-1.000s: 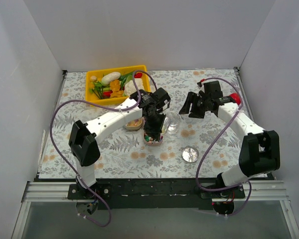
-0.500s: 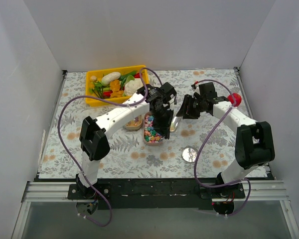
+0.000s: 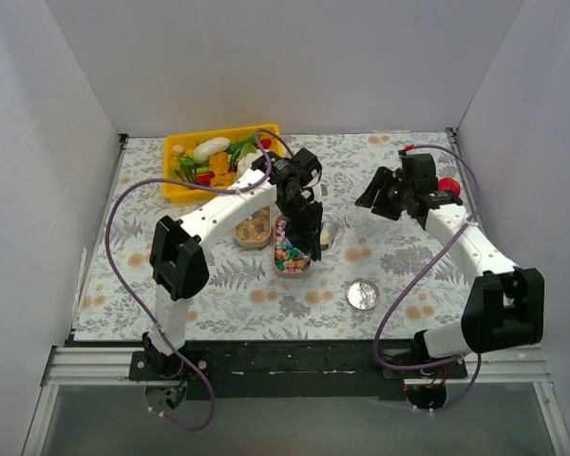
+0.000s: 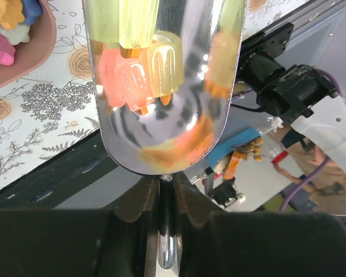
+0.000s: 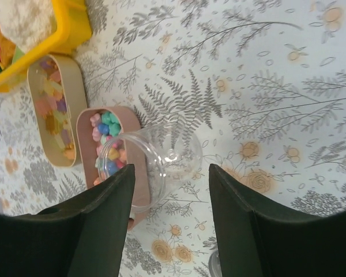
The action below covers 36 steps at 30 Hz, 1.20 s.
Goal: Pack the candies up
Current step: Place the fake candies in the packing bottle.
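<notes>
**Two dishes, one scoop (image 4: 161,133), one cup (image 5: 161,156)**

Left gripper (image 4: 166,231) clamps the metal scoop, a few glassy yellow-orange candies (image 4: 144,75) inside. Pastel ones fill the pink dish (image 5: 130,118), amber ones the beige dish (image 5: 78,86). Right gripper (image 5: 172,173) hangs jaws apart near the clear cup.

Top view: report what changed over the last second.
The left gripper, shut on the scoop with candies, shifted from over the pink dish toward the clear jar. The open right gripper approached the jar, then backed away. Pink dish, jar, lid and yellow tray stayed put.
</notes>
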Each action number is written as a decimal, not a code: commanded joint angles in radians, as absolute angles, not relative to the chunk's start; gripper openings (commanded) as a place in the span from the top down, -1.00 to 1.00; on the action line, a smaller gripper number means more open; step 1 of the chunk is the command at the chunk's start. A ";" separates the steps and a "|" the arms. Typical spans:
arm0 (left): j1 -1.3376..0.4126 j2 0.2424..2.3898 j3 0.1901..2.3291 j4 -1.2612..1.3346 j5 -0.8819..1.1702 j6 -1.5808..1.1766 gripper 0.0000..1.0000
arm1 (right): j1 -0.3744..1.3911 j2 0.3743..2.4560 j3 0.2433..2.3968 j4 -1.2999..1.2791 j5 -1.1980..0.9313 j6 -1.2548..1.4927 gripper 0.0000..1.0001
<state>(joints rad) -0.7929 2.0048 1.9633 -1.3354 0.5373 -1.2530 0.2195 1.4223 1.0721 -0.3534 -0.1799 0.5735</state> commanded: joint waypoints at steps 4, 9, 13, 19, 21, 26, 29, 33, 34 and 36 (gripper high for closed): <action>-0.724 2.045 1.996 -1.350 0.693 -1.252 1.00 | 0.146 1.316 1.004 -0.391 -0.117 0.614 -0.24; -0.715 2.065 2.011 -1.358 0.727 -1.253 1.00 | 0.114 1.226 0.919 -0.390 -0.135 0.624 -0.23; -0.709 2.127 2.100 -1.381 0.777 -1.249 1.00 | 0.101 1.200 0.879 -0.393 -0.140 0.626 -0.23; -0.703 2.148 2.128 -1.381 0.867 -1.270 1.00 | 0.087 1.206 0.867 -0.407 -0.155 0.620 -0.21; -0.692 2.140 2.122 -1.382 0.885 -1.287 1.00 | 0.083 1.203 0.862 -0.400 -0.156 0.618 -0.21; -0.669 2.125 2.089 -1.382 0.923 -1.310 1.00 | 0.065 1.200 0.854 -0.397 -0.164 0.612 -0.20; -0.657 2.126 2.074 -1.384 0.954 -1.316 1.00 | 0.055 1.195 0.848 -0.397 -0.170 0.609 -0.19; -0.637 2.126 2.048 -1.382 1.037 -1.319 1.00 | 0.046 1.186 0.831 -0.396 -0.178 0.604 -0.18; -0.634 2.126 2.027 -1.382 1.051 -1.318 1.00 | 0.045 1.180 0.828 -0.397 -0.178 0.604 -0.18; -0.627 2.123 2.004 -1.382 1.083 -1.318 1.00 | 0.038 1.177 0.822 -0.399 -0.176 0.604 -0.18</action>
